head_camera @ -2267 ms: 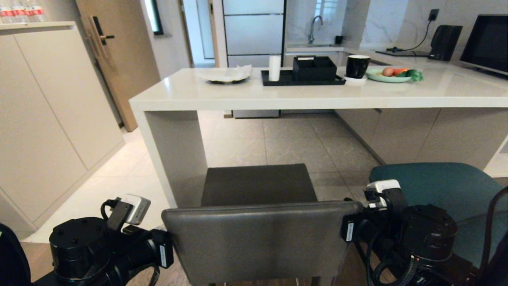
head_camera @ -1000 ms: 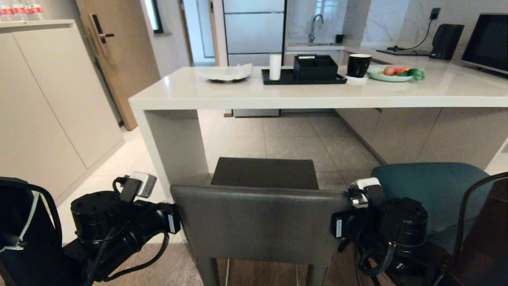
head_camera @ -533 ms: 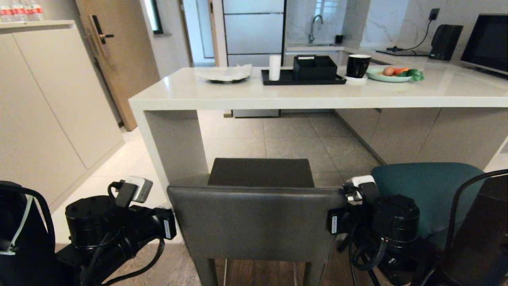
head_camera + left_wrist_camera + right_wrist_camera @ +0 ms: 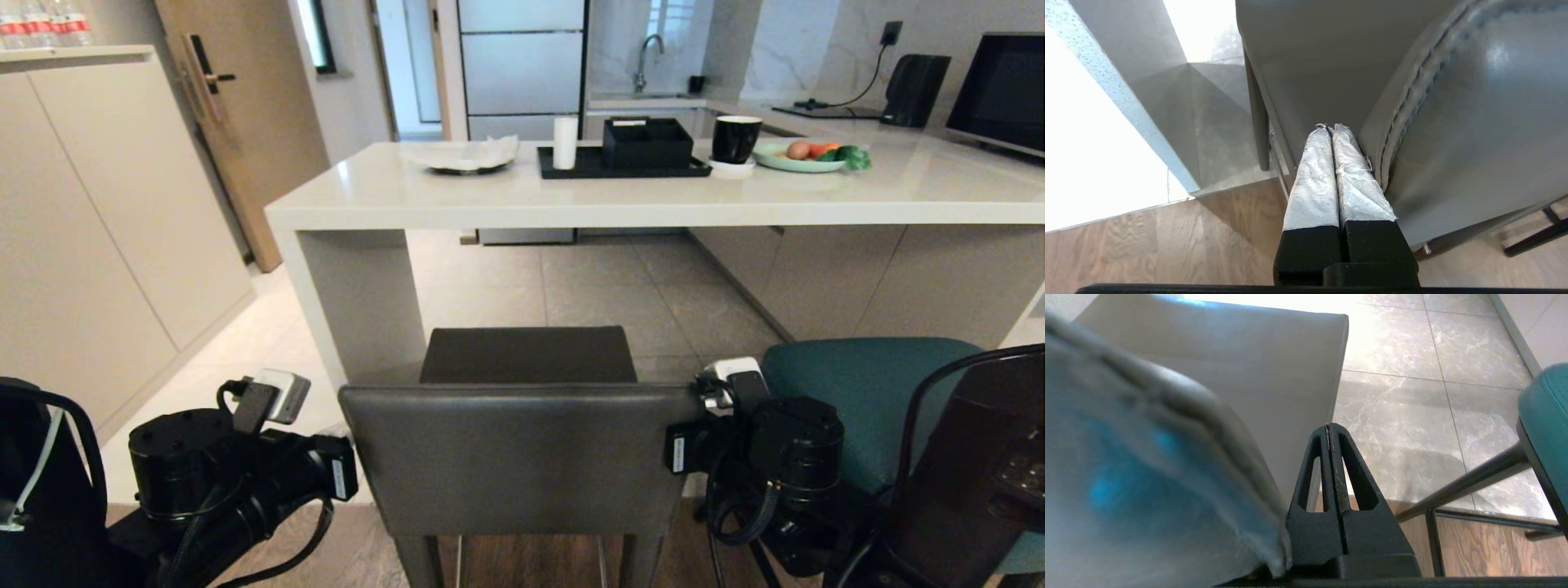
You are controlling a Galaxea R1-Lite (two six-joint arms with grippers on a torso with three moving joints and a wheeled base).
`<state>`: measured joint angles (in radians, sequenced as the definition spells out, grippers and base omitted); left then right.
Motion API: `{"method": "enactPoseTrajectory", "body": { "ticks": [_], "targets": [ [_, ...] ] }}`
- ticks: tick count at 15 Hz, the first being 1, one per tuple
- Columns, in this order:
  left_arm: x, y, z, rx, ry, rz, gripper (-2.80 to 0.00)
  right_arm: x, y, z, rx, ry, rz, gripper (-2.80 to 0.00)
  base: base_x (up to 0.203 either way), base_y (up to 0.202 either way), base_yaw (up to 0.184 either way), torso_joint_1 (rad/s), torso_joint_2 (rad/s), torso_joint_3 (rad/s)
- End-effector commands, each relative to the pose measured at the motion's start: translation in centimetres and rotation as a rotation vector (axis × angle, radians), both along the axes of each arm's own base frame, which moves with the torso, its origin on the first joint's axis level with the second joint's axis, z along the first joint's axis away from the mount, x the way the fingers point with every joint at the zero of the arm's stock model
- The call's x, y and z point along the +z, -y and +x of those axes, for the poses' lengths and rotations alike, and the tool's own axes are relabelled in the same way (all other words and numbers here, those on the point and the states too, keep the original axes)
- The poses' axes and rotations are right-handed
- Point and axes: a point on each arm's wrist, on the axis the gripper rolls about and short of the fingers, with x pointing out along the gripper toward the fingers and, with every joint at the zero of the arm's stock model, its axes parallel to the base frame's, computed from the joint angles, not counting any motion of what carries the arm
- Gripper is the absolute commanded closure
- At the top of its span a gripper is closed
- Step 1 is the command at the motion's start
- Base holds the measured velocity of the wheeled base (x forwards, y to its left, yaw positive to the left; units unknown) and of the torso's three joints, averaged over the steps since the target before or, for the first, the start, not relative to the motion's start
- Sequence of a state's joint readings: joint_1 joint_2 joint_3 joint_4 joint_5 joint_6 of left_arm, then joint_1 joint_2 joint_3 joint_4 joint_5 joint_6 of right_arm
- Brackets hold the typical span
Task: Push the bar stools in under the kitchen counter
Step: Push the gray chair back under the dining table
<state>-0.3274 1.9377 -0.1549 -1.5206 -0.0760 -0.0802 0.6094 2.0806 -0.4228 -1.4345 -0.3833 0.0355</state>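
The dark-grey stool (image 4: 522, 441) stood just in front of the kitchen counter (image 4: 653, 204), its low square back facing the robot and its seat reaching forward toward the counter's edge without being under the slab. The counter's pale end panel (image 4: 359, 302) stood close by the stool's left front corner.

The left gripper (image 4: 1331, 127) sat against the stool's left side, just beside the stitched edge of the backrest. Its two taped fingers (image 4: 1312, 175) were pressed flat together, holding nothing. In the head view only the left arm's wrist (image 4: 245, 465) showed at the left edge of the stool's back.

The right gripper (image 4: 1328, 425) was at the stool's right side, its black fingers (image 4: 1355, 473) also closed on each other with nothing between them, lying alongside the side edge of the backrest. Its wrist (image 4: 759, 449) pressed up near the right edge of the stool's back.

The teal stool (image 4: 873, 400) stood to the right of the grey stool, close beside the right arm, its seat likewise out from under the counter; its thin black leg (image 4: 1457, 486) showed near the right gripper.

Up on the counter, beyond the grey stool, sat a black tray (image 4: 571, 170) with a white roll (image 4: 565, 142) and a black box (image 4: 649, 144), a black mug (image 4: 735, 139) and a green plate of vegetables (image 4: 784, 163).
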Motion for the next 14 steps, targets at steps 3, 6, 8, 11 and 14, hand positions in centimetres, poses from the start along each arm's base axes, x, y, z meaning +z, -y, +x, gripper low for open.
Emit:
{"method": "enactPoseTrajectory", "body": {
  "ticks": [3,6,8,11,14],
  "targets": [
    [0.1,0.13,0.06,-0.006,0.01,-0.004,0.0,-0.25,-0.1,0.17,-0.001,0.0,-0.001,0.0,0.175,0.0,0.0,-0.003,-0.01,0.004],
    [0.2,0.15,0.07,-0.007,0.015,-0.005,0.0,-0.21,-0.14,0.3,-0.002,0.002,0.001,0.0,0.192,0.0,0.001,0.003,0.0,0.0],
    [0.17,0.13,0.08,-0.006,0.014,-0.005,0.0,-0.2,-0.22,0.35,-0.001,0.004,0.002,0.0,0.187,0.0,0.0,0.003,0.0,0.004],
    [0.16,0.17,0.07,-0.008,0.013,-0.005,0.0,-0.28,-0.27,0.41,-0.002,0.005,0.003,0.0,0.187,0.0,0.002,0.002,0.0,0.001],
    [0.2,0.16,0.06,-0.009,0.015,-0.006,0.0,-0.3,-0.29,0.45,-0.002,0.005,0.003,0.0,0.191,0.0,0.002,0.003,0.0,0.001]
  ]
}}
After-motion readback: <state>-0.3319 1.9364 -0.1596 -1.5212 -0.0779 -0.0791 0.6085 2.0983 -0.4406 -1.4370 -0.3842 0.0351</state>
